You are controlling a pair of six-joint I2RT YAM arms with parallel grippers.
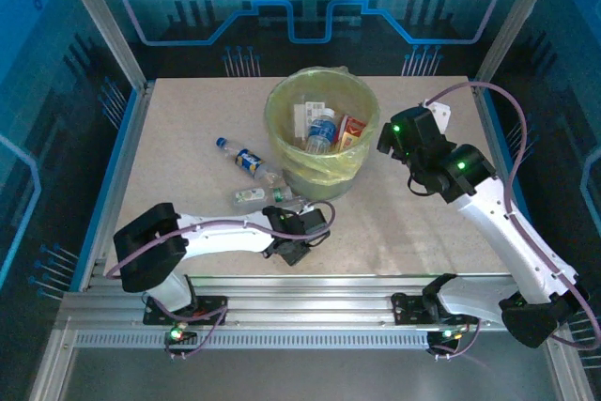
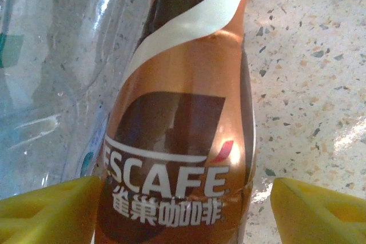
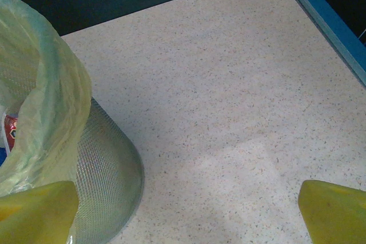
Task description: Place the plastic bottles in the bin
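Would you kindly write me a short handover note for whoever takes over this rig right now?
Left gripper: open, straddling the brown Nescafe bottle on the table, not yet closed.
Right gripper: open, empty, over bare table beside the bin.
Done: several bottles and packs lie in the bin.
To do: the Nescafe bottle, a blue-labelled bottle and a clear bottle, all on the table left of the bin.

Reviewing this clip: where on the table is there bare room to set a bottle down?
Bare: the table right of the bin, out to the blue side rail; also the far-left corner behind the blue-label bottle. Crowded: the patch left-front of the bin, where the clear bottle and the brown coffee bottle lie with the left pincer around the latter.
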